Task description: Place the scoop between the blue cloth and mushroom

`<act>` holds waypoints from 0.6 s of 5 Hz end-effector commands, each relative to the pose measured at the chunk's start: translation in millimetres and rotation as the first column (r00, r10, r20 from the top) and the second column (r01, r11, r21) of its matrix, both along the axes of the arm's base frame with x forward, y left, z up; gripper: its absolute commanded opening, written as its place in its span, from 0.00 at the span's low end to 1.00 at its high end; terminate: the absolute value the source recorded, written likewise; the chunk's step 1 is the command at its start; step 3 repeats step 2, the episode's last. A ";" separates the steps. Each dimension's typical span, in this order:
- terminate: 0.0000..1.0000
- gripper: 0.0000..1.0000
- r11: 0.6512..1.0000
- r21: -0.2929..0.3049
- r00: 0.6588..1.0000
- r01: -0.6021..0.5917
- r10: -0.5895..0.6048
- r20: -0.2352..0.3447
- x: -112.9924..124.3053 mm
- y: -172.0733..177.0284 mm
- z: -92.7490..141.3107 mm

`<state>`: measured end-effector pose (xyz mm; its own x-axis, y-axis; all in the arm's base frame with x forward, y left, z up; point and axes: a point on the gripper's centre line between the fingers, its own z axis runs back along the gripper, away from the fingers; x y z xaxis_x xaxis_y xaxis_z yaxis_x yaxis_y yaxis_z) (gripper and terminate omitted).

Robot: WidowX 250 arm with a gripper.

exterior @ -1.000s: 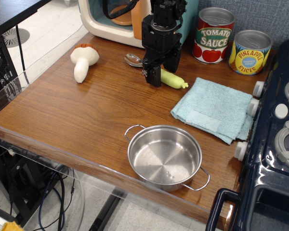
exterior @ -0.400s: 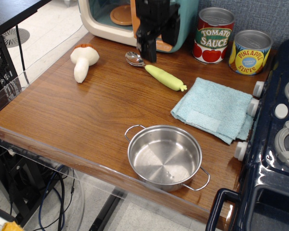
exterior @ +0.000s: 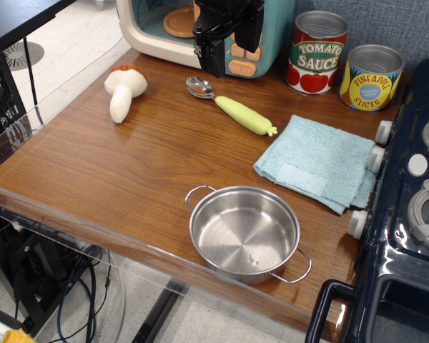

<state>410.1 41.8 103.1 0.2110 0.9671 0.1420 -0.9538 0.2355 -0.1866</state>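
Mushroom (exterior: 124,88) lies on its side at the table's (exterior: 114,179) left. Scoop (exterior: 232,106) rests flat between mushroom and blue cloth (exterior: 320,161) — silver bowl toward the mushroom, handle tip close to the cloth. Gripper (exterior: 229,48) hangs above the bowl, apart from it, jaws spread wide, empty. Pot (exterior: 244,232) stands near the front edge.
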 end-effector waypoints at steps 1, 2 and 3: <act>0.00 1.00 1.000 0.008 0.997 -0.011 0.010 0.075 -14.8 -8.0 32.2; 1.00 1.00 1.000 0.008 0.997 -0.011 0.010 0.075 -14.8 -8.0 32.2; 1.00 1.00 1.000 0.008 0.997 -0.011 0.010 0.075 -14.8 -8.0 32.2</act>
